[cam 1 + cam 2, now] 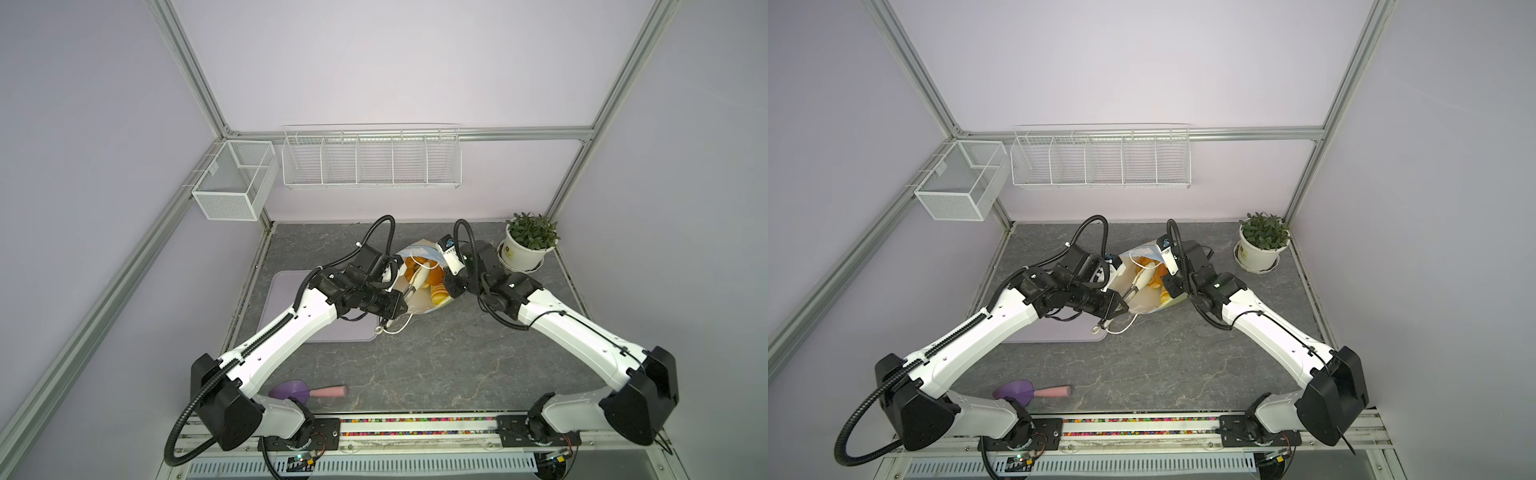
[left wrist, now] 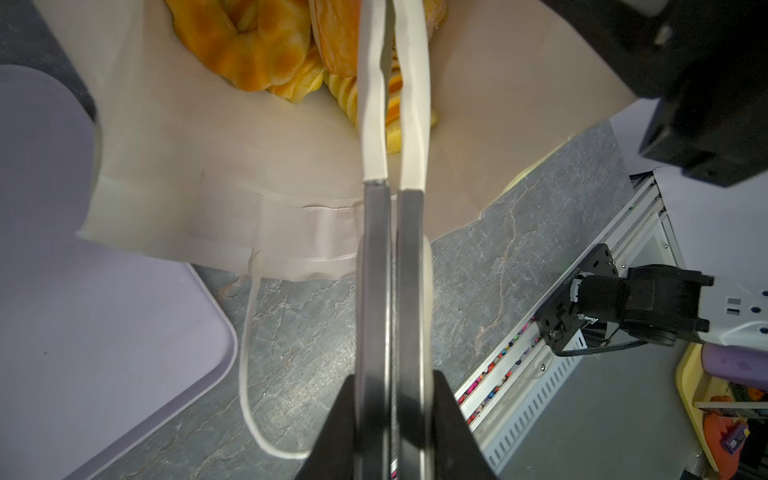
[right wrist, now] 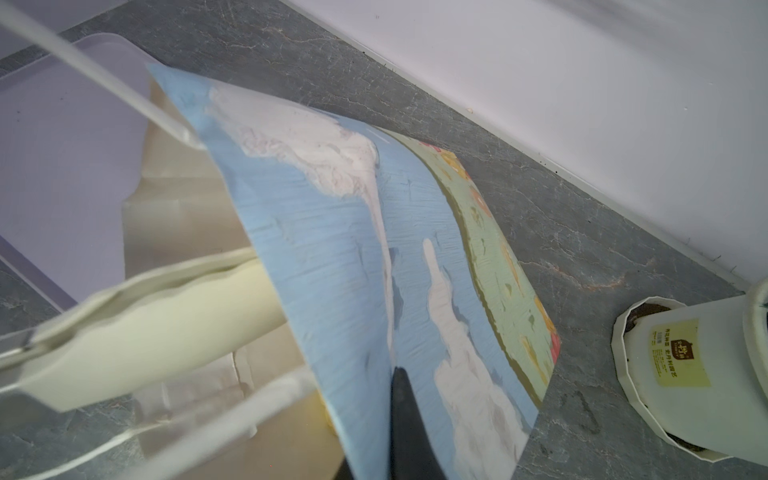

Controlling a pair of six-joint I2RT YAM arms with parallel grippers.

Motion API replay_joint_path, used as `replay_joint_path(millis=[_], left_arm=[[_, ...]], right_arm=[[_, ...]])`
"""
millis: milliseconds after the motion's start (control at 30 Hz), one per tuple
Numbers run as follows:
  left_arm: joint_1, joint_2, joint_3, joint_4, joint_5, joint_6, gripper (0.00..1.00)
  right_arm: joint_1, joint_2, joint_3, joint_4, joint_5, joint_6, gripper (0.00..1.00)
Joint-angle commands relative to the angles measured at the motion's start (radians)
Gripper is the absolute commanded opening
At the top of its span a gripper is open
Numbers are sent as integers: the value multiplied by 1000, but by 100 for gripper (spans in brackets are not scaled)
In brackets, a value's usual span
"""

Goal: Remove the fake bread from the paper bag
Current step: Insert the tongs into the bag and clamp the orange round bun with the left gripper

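The paper bag (image 1: 415, 309) (image 1: 1144, 305) lies tilted on the grey table with its mouth toward the front. Its inside (image 2: 208, 166) is white, and its outside (image 3: 332, 249) is printed with blue sky and clouds. Golden-orange fake bread (image 1: 437, 294) (image 1: 1164, 296) is piled inside, including a braided ring (image 2: 249, 45). My left gripper (image 1: 419, 279) (image 1: 1143, 279) (image 2: 392, 25) reaches into the mouth above the bread. Its jaws are open by a narrow slit, and nothing shows between them. My right gripper (image 1: 448, 286) (image 1: 1169, 284) (image 3: 392, 382) is shut on the bag's right wall and holds it up.
A lilac tray (image 1: 286, 291) (image 2: 83, 311) lies left of the bag, under my left arm. A white cord handle (image 1: 395, 330) (image 2: 249, 374) trails onto the table. A potted plant (image 1: 528, 245) (image 3: 685, 365) stands back right. A purple scoop (image 1: 307, 391) lies front left. Wire baskets (image 1: 372, 160) hang on the wall.
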Motion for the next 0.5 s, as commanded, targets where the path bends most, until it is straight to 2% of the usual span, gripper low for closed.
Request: replay_joint_path(millis=[0,167,367,467], left_arm=[[1,15,28,-28,38,-6,30],[3,20,7,36,14,-26,37],[12,19,-19,88,-24,-44,34],[19,2,-28,100,-34,-46,38]], right_arm=[[8,-22,-15,32,-18,87,7],[9,-6,-9,41,-33,113,7],[9,7,-2,51,-51,119,7],[8,7,1,51,-55,122,7]])
